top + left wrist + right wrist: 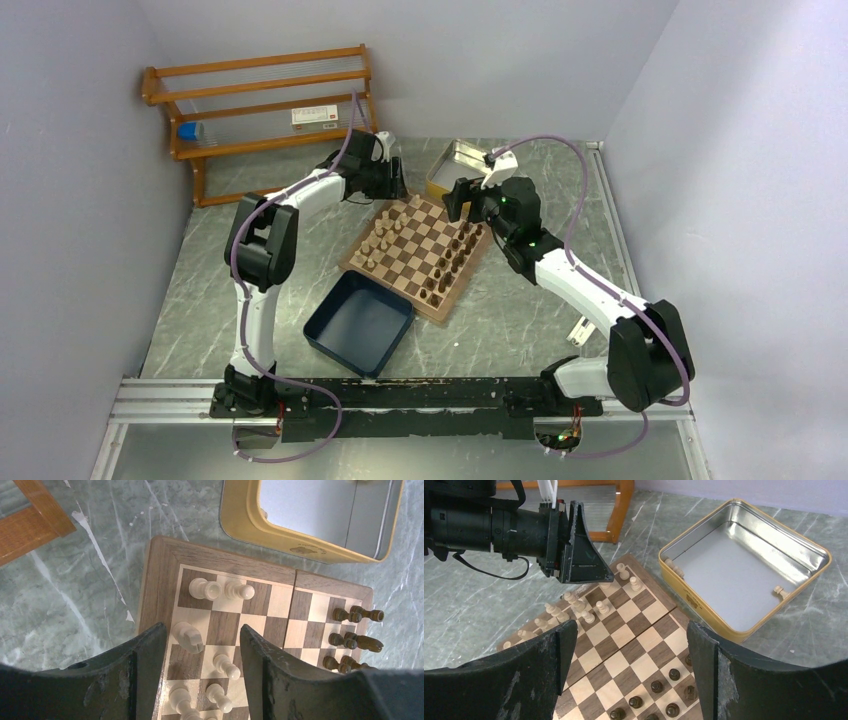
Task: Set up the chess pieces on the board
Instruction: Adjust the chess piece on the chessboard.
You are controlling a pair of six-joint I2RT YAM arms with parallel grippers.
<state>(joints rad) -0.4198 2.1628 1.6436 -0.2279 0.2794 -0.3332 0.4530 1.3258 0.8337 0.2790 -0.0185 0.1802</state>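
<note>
From above, you had the chessboard point(415, 258) lying at an angle on the marbled table point(200, 300). The light pieces point(378, 240) were ranked along its left side and the dark pieces point(447, 265) along its right. A navy tray point(330, 335) sat just beside the board's near edge, a metal tin point(440, 175) sat off its far corner, and a wooden rack point(265, 110) stood at the back left. Your left gripper point(396, 182) hovered over the far left corner of the board and your right gripper point(458, 202) over the far right side. This view was too small for you to read either pair of fingers

Your left wrist camera settled that for its own arm. The left gripper point(202, 630) was spread, with nothing pinched, looking down at a slant on the corner squares. Two light pieces stood on the back rank. What looked like a light knight point(189, 636) stood just beside one fingertip, with pawns nearer the camera. Here the tin showed only a yellow wall and a bare patch of floor

Only your right wrist camera showed you the tin's contents. A couple of light pieces lay against its left wall point(672, 565) and one more lay near the right wall point(780, 591). The right gripper point(630, 632) was spread wide and held nothing, above the far right edge of the board, with dark pieces low in the view
</note>
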